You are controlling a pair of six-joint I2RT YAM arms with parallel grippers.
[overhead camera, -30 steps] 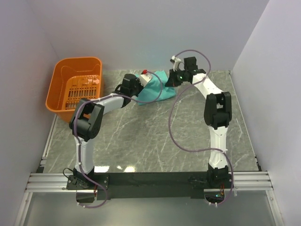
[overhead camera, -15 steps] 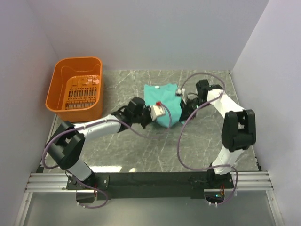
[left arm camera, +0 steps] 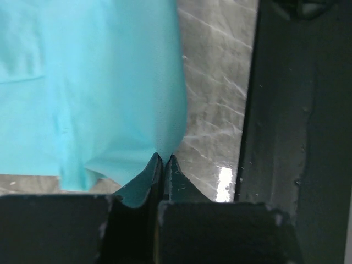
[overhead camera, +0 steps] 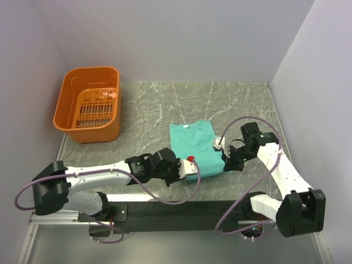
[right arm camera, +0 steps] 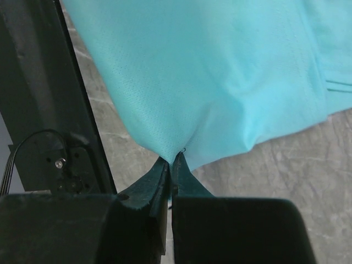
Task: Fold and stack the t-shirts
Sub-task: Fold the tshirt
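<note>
- Plain teal-green short-sleeved cotton t-shirt (overhead camera: 191, 144) lies partly folded on the grey marbled bench (overhead camera: 159, 110), near end held up off it, collar facing the far edge.
- Left gripper (left arm camera: 163, 159) and right gripper (right arm camera: 171, 159) each pinch a near hem corner, jaws closed.
- Thin, limp, light fabric; corner holds probably suit it.

Bright, even light; soft shadows; glare on the table (left arm camera: 224, 181); wrist foregrounds blurred.

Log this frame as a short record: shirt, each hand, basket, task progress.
t-shirt: teal, partly folded on the table, near end held up, collar at the far end
left hand: shut on the t-shirt's near edge, left corner
right hand: shut on the t-shirt's near edge, right corner
basket: orange, far left, no shirt inside
progress: fold not finished, nothing stacked
</note>
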